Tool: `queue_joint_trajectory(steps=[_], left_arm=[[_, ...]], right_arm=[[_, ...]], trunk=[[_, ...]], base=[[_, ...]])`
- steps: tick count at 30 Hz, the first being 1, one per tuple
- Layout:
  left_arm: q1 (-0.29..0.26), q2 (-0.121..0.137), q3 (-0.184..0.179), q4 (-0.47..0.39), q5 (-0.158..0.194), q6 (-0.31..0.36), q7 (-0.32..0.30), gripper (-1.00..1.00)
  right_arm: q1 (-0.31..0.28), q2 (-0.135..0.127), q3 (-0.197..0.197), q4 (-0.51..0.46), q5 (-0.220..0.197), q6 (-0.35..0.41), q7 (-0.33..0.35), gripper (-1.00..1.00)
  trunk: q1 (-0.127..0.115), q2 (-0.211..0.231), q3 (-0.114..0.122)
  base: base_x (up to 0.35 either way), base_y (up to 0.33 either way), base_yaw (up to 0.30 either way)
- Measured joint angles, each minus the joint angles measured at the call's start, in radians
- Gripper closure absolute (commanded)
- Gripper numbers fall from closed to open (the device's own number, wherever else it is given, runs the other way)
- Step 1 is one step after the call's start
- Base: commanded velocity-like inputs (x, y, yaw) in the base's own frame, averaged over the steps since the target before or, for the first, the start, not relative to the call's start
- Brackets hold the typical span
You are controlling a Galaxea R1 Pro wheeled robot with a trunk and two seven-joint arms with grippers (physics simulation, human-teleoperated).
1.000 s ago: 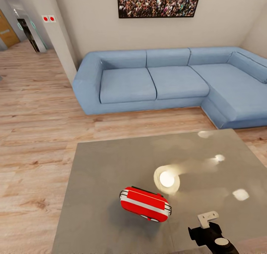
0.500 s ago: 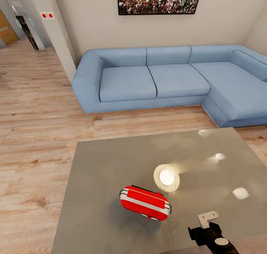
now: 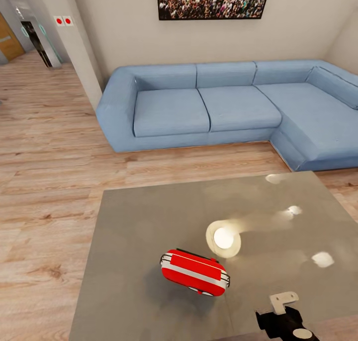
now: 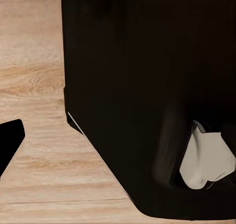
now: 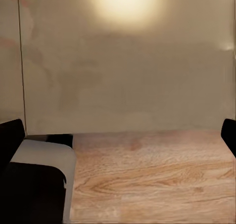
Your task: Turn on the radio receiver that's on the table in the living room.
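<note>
Ahead of the right tool [image 3: 284, 308], which hangs low over the near edge of the desk [image 3: 129, 221] with its fingertips at opposite borders of the right wrist view, hence spread apart, the radio receiver [image 3: 194, 273] lies on the glossy top off toward the robot's left and not touching the tool. Because the receiver appears tilted on a rounded edge with its dial mostly turned from the head view, a sideways press could slide or roll it across the slick surface without working the switch. Whether the left tool is open cannot be told.
</note>
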State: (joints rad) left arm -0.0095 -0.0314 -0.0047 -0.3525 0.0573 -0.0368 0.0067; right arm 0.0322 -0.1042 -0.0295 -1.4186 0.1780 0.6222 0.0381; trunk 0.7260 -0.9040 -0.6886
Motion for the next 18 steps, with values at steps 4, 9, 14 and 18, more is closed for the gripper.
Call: queue_joint_trajectory(steps=[4, 9, 14, 18], left_arm=[[-0.007, -0.010, 0.006, -0.023, 0.005, -0.011, 0.003, -1.00], [-0.010, -0.017, 0.007, -0.051, 0.009, -0.013, 0.004, -1.00], [-0.010, -0.017, 0.010, -0.079, 0.010, -0.013, 0.003, -1.00], [-0.010, -0.017, 0.011, -0.101, 0.010, -0.012, 0.002, -1.00]], right_arm=[[0.022, -0.008, 0.005, -0.012, 0.004, -0.008, 0.002, -1.00], [0.023, -0.019, 0.006, -0.027, 0.007, -0.011, 0.003, -1.00], [0.023, -0.021, 0.008, -0.029, 0.009, -0.008, 0.003, -1.00], [0.023, -0.022, 0.008, -0.030, 0.009, -0.006, 0.003, -1.00]], trunk=[[0.000, 0.000, 0.000], [0.000, 0.000, 0.000], [0.000, 0.000, 0.000], [0.000, 0.000, 0.000]], base=[[0.000, 0.000, 0.000], [0.000, 0.000, 0.000], [0.000, 0.000, 0.000], [0.000, 0.000, 0.000]])
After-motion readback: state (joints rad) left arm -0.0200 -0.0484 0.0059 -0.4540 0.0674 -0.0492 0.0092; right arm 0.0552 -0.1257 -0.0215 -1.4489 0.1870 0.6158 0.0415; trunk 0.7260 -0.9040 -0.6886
